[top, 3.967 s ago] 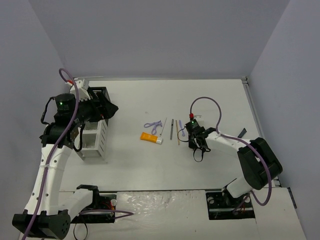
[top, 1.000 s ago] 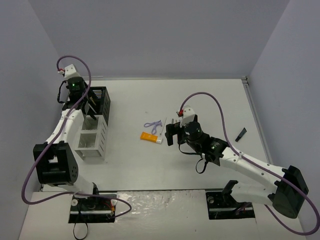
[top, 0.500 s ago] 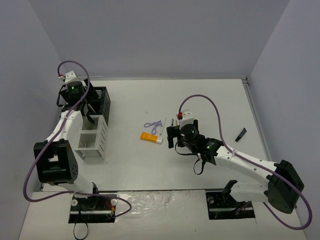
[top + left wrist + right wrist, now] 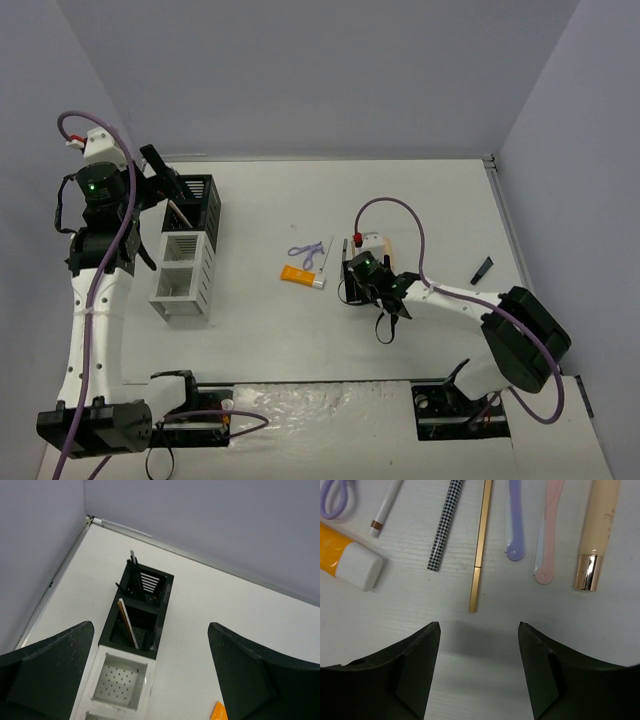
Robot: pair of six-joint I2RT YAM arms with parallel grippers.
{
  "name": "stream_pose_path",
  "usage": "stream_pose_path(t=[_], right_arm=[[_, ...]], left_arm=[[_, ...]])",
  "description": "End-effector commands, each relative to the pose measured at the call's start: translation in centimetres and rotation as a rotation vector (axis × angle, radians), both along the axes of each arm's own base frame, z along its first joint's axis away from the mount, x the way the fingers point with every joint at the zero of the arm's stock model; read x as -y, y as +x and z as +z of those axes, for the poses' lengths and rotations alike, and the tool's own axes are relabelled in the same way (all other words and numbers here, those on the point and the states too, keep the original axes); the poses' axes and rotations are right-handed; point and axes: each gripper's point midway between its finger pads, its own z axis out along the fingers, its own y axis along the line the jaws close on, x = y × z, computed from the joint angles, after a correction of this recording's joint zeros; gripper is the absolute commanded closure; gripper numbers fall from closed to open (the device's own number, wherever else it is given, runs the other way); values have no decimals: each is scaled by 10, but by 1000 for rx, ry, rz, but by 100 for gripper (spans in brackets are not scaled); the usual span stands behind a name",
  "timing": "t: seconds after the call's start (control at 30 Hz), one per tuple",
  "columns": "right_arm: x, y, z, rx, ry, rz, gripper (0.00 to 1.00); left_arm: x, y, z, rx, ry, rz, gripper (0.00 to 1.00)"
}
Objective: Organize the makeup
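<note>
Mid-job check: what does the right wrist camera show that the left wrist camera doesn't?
Right wrist only: a row of loose items, namely the purple loop tool, white pencil, checkered pencil, gold pencil, purple stick, pink stick and beige tube. Left wrist only: the rack, with a tan pencil and black pencils standing in its black compartments and the visible white compartment empty. Both: the orange tube, just a corner of it in the left wrist view, and the white table.

The top camera looks down on the whole table [image 4: 420, 190] from its near edge. The left wrist camera sees the rack [image 4: 142, 606] from high up, the right hangs close over the pencils and sticks; the top view shows both
</note>
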Motion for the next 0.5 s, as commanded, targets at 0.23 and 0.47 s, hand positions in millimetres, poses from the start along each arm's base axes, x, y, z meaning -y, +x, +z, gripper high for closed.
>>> stream_pose_path(t=[0.23, 0.47], right_arm=[[-4, 41, -11, 5, -7, -104, 62], [0, 45, -32, -32, -32, -121, 83]], left_arm=[[32, -44, -43, -65, 2, -182, 3], [41, -43, -44, -69, -29, -220, 3]])
